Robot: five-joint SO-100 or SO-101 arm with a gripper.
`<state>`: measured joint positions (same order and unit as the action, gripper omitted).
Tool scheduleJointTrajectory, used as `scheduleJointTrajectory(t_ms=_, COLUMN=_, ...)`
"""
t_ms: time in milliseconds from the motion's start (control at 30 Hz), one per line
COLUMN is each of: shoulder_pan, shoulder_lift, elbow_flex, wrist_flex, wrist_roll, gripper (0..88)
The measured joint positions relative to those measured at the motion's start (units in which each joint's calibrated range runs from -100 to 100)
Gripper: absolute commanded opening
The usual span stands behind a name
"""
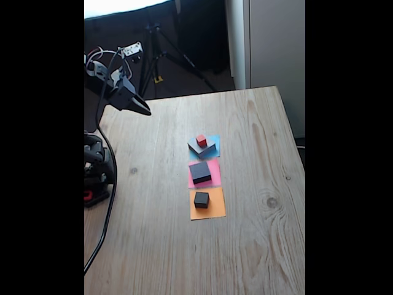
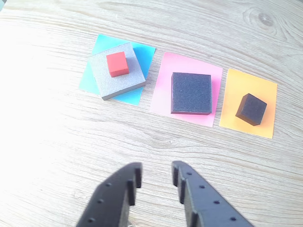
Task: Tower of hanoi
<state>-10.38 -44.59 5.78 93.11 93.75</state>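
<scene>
Tool [image 2: 156, 177] hangs above the bench [image 2: 57, 142], jaws a little apart w/ a narrow gap, nothing between them. In the fixed view the tool [image 1: 145, 112] sits raised near the bench's far left corner, well apart from the blocks; looks like a standby/survey pose, since the wrist cam takes in all three paper squares at once.

Nearest along the tool's line in the wrist view: black slab [image 2: 191, 92], flat on the pink paper square [image 2: 163, 101], middle of the row. Right of it, small black cube [image 2: 251, 109] on the orange paper square [image 2: 236, 87], turned at an angle to the paper. Left, grey slab [image 2: 118, 82] on the blue paper square [image 2: 142, 52], also skewed, w/ the tiny red cube [image 2: 117, 64] resting on top, roughly centred.

Papers prob. act as the three pegs: one stack spot each, evenly spaced in a row so the tool has room beside each. Tower is split across all three, so puzzle reads as mid-way, not solved. Smallest piece sits on the widest, legal by size rule. Next legal move is my guess only.
</scene>
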Motion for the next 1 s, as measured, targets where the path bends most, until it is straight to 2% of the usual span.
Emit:
scheduleJointTrajectory(t_ms=100, shoulder_pan=-0.7, shoulder_lift=-5.1, elbow_flex=11.7, wrist_flex=-7.4, wrist_roll=0.9, gripper=16.6)
scheduleJointTrajectory(t_ms=200, shoulder_pan=-0.7, shoulder_lift=-10.4, elbow_flex=24.7, wrist_flex=-15.9, wrist_roll=4.3, gripper=18.9)
scheduleJointTrajectory(t_ms=467, shoulder_pan=-0.7, shoulder_lift=-14.6, elbow_flex=51.9, wrist_flex=-41.8, wrist_roll=5.6, gripper=30.4)
scheduleJointTrajectory(t_ms=767, shoulder_pan=-0.1, shoulder_lift=-10.3, elbow_flex=77.4, wrist_flex=-83.5, wrist_roll=5.6, gripper=30.7)
scheduleJointTrajectory(t_ms=1000, shoulder_pan=-0.7, shoulder_lift=0.3, elbow_flex=83.4, wrist_flex=-106.2, wrist_roll=4.0, gripper=31.1)
